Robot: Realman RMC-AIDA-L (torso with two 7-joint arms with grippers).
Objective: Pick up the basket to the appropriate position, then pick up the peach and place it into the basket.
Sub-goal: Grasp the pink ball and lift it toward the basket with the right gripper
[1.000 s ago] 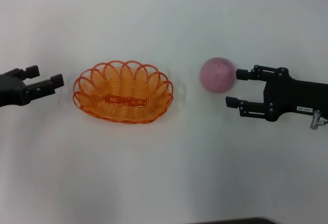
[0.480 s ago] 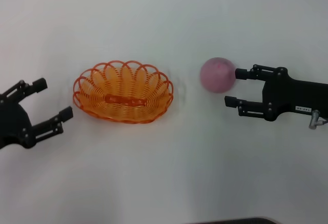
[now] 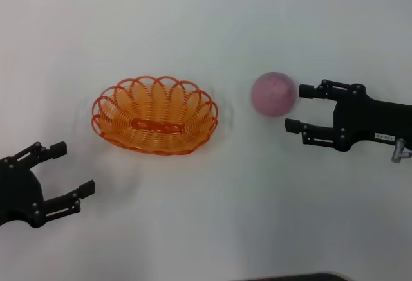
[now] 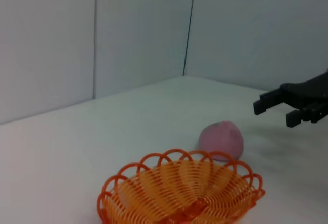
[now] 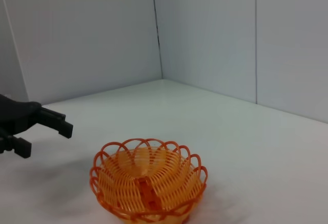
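Note:
The orange openwork basket point(image 3: 154, 115) sits upright and empty on the white table, left of centre. The pink peach point(image 3: 273, 94) lies on the table to its right. My right gripper point(image 3: 296, 108) is open, level with the peach's right side. Its far fingertip point(image 3: 304, 90) is close beside the peach, and the peach is not between the fingers. My left gripper point(image 3: 75, 167) is open and empty at the front left, apart from the basket. The left wrist view shows the basket point(image 4: 182, 193), the peach point(image 4: 221, 140) and the right gripper point(image 4: 287, 103). The right wrist view shows the basket point(image 5: 148, 183) and the left gripper point(image 5: 36, 126); the peach is out of view there.
The white table point(image 3: 212, 217) bears only the basket and the peach. Pale walls point(image 4: 128, 39) stand behind it and meet at a corner. A dark edge point(image 3: 290, 277) shows at the table's front.
My left gripper has drawn back from beside the basket toward the front left of the table. My right gripper has stayed where it was. The basket and peach stayed in place.

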